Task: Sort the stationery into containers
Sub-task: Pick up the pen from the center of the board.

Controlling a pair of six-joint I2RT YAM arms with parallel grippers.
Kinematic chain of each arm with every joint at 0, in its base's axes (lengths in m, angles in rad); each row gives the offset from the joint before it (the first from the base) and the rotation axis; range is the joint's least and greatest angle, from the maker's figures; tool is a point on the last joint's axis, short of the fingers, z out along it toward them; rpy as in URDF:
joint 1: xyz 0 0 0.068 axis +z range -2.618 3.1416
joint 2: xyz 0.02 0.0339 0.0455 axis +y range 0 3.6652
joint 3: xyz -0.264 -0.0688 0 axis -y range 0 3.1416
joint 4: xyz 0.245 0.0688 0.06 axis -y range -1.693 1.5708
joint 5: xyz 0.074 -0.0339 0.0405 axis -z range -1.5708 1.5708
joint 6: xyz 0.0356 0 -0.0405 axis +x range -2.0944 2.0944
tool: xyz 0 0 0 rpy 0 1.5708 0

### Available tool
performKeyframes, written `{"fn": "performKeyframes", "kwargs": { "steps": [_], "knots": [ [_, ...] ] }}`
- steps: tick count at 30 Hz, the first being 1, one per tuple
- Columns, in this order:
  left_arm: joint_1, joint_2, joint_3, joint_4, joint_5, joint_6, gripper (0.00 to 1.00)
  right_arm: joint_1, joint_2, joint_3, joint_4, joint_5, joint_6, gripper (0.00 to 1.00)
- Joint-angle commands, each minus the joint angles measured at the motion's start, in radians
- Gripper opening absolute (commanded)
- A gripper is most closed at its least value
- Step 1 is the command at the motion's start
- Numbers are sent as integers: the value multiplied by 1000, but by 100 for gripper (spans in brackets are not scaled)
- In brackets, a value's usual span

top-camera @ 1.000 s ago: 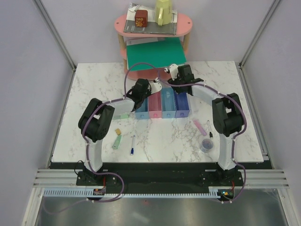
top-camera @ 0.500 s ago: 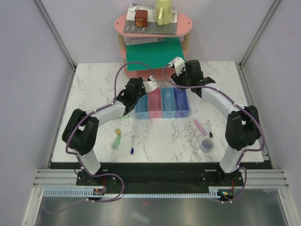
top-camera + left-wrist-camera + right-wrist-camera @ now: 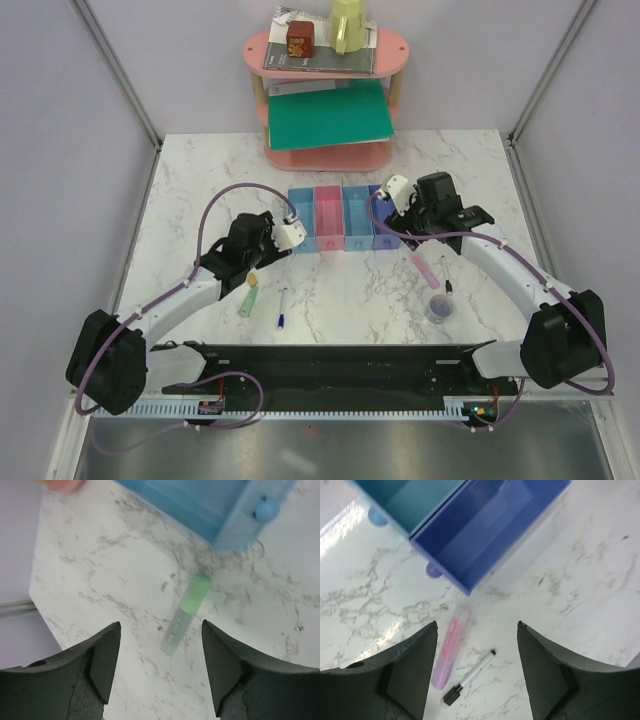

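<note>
1. I am holding my left gripper (image 3: 161, 625) spread and empty over the pale green marker (image 3: 185, 615), which is lying just off the tray row's light blue end (image 3: 200, 500). If I am descending skewed, a finger is likely knocking that tray or rolling the marker.
2. My right gripper (image 3: 477, 625), equally spread and empty, is hovering over the pink-purple marker (image 3: 449, 655) near the row's violet-blue end (image 3: 440, 565). I am risking pinching the thin black pen (image 3: 470, 677) alongside it.
3. Both markers are looking short, round and smooth.

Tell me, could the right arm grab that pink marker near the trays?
Probably yes. The right gripper hangs open above the pink-purple marker, which lies uncovered on the table. The thin black pen lies close beside it and the violet-blue tray ends near its tip, so a finger might bump either.
</note>
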Motion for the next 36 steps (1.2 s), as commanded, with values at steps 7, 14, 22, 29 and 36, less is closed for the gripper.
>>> {"fn": "performKeyframes", "kwargs": {
  "steps": [7,14,22,29,36],
  "knots": [
    [235,24,-61,-15,281,323,81,4,35,-93,-28,-47,-33,73],
    [369,221,144,-133,477,503,81,4,131,-87,-7,-67,-28,73],
    [378,314,250,-221,577,532,81,-2,154,-129,19,-29,-54,73],
    [374,345,277,-267,550,387,78,-38,144,-156,36,-38,-45,73],
    [380,353,351,-427,568,125,78,-60,117,-162,41,-41,-48,73]
  ]
}}
